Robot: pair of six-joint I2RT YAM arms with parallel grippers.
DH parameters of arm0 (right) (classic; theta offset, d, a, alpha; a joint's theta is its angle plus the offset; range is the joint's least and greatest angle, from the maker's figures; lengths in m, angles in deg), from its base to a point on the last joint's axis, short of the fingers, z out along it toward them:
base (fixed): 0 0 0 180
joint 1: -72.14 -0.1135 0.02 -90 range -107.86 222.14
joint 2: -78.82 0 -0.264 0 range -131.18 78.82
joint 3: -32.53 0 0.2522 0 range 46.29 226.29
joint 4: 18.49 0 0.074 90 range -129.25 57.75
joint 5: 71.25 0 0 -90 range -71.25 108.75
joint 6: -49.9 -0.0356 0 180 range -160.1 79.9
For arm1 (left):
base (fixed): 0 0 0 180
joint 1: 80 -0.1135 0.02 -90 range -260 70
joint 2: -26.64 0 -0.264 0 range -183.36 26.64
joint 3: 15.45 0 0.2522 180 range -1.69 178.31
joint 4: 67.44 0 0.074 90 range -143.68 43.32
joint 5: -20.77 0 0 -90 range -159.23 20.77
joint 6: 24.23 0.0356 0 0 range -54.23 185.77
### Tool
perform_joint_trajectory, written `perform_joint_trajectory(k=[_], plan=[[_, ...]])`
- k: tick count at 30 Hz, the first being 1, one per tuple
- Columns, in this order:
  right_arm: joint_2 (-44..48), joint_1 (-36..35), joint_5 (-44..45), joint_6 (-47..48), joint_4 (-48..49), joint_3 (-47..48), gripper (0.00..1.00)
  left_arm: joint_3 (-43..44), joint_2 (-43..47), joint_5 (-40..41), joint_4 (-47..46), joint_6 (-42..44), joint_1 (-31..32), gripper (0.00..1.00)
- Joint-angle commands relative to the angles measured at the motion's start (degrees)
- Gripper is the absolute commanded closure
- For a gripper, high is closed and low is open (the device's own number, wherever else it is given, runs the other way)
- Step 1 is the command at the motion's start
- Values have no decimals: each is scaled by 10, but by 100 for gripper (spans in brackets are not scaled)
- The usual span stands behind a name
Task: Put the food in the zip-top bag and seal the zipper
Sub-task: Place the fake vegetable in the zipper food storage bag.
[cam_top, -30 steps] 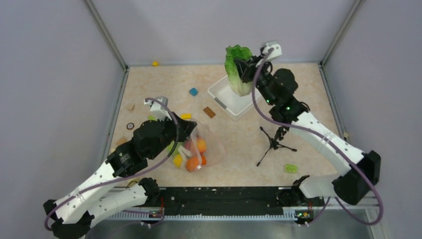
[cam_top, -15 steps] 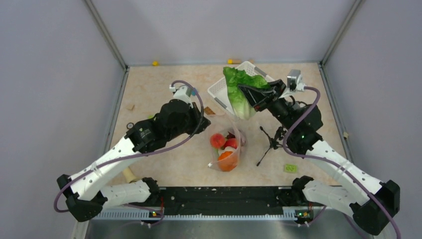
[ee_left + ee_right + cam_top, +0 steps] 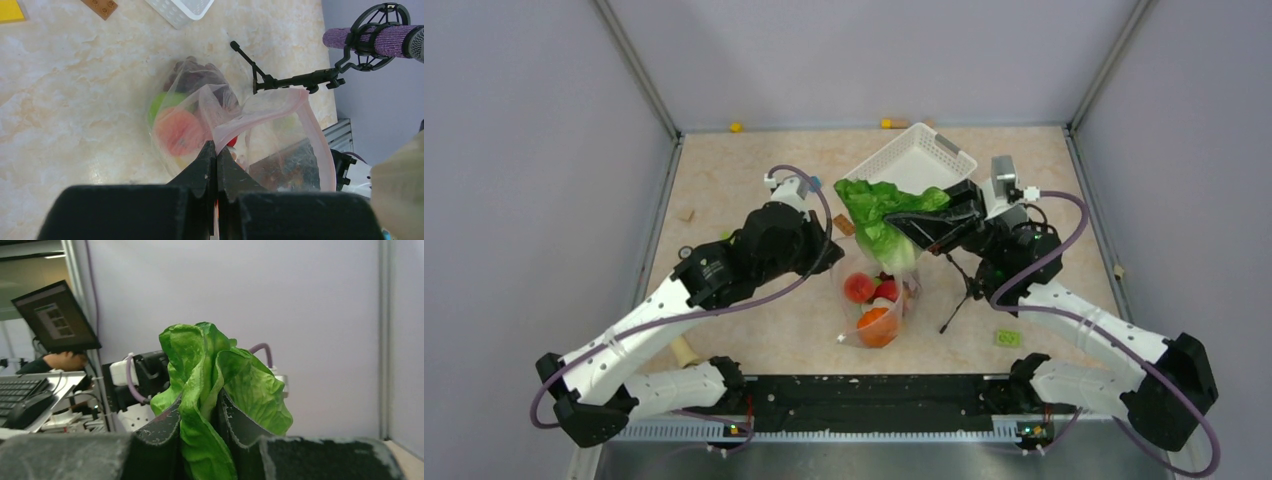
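While the left fingers point(image 3: 200, 167) pinch shut on the mouth of the clear bag point(image 3: 280, 130), which stands near the middle of the surface point(image 3: 744, 170) with an apple point(image 3: 858, 287) and orange point(image 3: 874, 325) inside, the right fingers point(image 3: 237, 427) clamp the lettuce point(image 3: 874, 215) at its three o'clock.

Top cam: fixed, high behind the arm bases, angled down, far enough to frame the whole table point(image 3: 724, 180). Left wrist: close, steep down past the left hand point(image 3: 216, 147) onto the zip-top bag point(image 3: 270, 115). Right wrist: very close, near level along the right hand point(image 3: 199, 401), lettuce point(image 3: 210, 375) against the wall point(image 3: 325, 315). Top and left wrist share bag, white basket point(image 3: 180, 9), black tripod point(image 3: 280, 80); top and right wrist share the lettuce.
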State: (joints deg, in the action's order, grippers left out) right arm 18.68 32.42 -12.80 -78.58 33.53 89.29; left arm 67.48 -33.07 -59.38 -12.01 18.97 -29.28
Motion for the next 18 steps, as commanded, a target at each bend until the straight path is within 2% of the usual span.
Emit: perform_joint_trajectory(k=[1,9,14,18], plan=[[-21,-55,-29,-1,98,-4,100,-3,26,-7,-33,-1,0,100],[-60,-130,-5,54,192,-60,100,-33,53,-16,-83,-20,0,100],[-103,-147,-3,78,284,-89,99,-55,69,-20,-101,-35,0,100],[-116,-148,4,111,299,-117,99,-65,79,-26,-102,-43,0,100]])
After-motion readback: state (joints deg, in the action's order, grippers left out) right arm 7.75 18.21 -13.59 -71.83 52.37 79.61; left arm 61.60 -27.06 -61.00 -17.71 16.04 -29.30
